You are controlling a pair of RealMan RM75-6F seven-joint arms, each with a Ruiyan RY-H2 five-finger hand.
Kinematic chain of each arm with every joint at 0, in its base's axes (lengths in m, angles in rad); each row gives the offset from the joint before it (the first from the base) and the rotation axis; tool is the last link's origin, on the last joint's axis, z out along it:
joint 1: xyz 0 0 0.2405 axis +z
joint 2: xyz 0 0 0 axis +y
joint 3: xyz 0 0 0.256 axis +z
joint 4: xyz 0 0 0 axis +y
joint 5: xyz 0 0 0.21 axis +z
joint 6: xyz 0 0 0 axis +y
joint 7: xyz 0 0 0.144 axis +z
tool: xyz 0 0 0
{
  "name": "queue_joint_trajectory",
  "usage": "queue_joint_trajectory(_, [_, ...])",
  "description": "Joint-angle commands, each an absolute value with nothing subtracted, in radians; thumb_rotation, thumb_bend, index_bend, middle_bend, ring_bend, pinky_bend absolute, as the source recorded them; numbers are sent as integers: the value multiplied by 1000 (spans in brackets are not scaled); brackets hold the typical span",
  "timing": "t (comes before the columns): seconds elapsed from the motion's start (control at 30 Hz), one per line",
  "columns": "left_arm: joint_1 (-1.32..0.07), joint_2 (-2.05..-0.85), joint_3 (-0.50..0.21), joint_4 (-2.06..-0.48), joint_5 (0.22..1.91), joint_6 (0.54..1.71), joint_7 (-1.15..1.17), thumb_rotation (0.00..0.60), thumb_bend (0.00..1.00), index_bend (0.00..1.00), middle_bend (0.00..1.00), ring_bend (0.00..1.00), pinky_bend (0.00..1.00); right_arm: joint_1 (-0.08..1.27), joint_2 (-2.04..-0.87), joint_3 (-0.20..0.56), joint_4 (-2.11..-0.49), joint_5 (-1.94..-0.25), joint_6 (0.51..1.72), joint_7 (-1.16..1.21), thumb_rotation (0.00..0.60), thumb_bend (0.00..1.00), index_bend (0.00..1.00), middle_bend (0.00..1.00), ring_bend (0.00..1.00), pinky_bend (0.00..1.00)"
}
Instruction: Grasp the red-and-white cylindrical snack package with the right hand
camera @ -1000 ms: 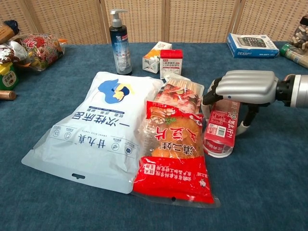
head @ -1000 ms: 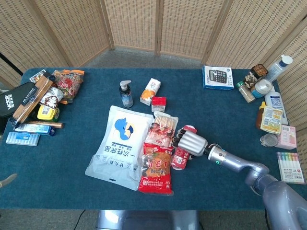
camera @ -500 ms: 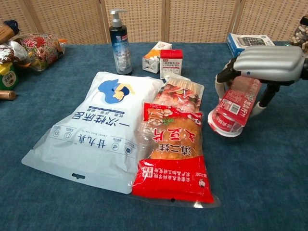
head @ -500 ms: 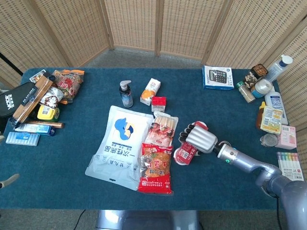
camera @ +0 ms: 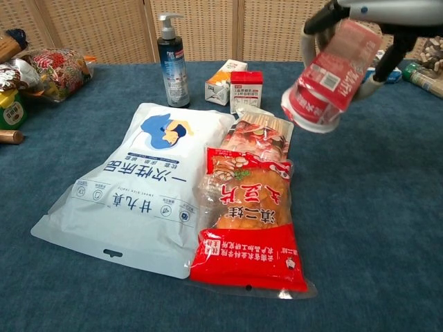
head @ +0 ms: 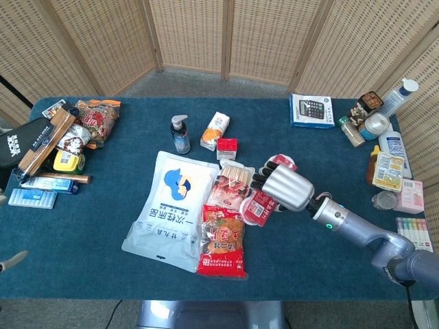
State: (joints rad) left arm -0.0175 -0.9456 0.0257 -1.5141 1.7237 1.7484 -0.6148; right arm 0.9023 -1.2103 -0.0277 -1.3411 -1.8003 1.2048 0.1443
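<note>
My right hand (head: 287, 186) grips the red-and-white cylindrical snack package (head: 261, 206) and holds it up off the table. In the chest view the package (camera: 327, 77) hangs tilted near the top right, its white base pointing down-left, and only the lower part of the right hand (camera: 360, 21) shows at the top edge. The silver forearm (head: 357, 228) runs off to the lower right. My left hand just shows at the far left edge of the head view.
Below the raised package lie a red snack bag (camera: 249, 221), a clear-wrapped pack of wooden skewers and a large white pouch (camera: 142, 183). Behind stand a pump bottle (camera: 173, 63) and two small cartons (camera: 248, 87). A calculator box (head: 311, 110) and several bottles sit far right.
The right hand has lifted the snack package clear of the table, rising steadily and shifting slightly toward the middle. The bags underneath have stayed put.
</note>
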Motion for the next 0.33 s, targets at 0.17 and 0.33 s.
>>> queue_joint_trajectory(0.17, [-12, -943, 28, -1506, 1730, 1765, -629, 600, 64, 113, 0, 0, 0, 963, -1084, 104, -1554, -1705, 1120, 14, 600, 267, 524, 627, 475, 391])
queue_joint_trajectory(0.33, [-11, -943, 28, -1504, 1728, 1769, -632, 600, 64, 114, 0, 0, 0, 975, -1059, 133, -1610, -1686, 1086, -32, 600, 268, 523, 627, 477, 391])
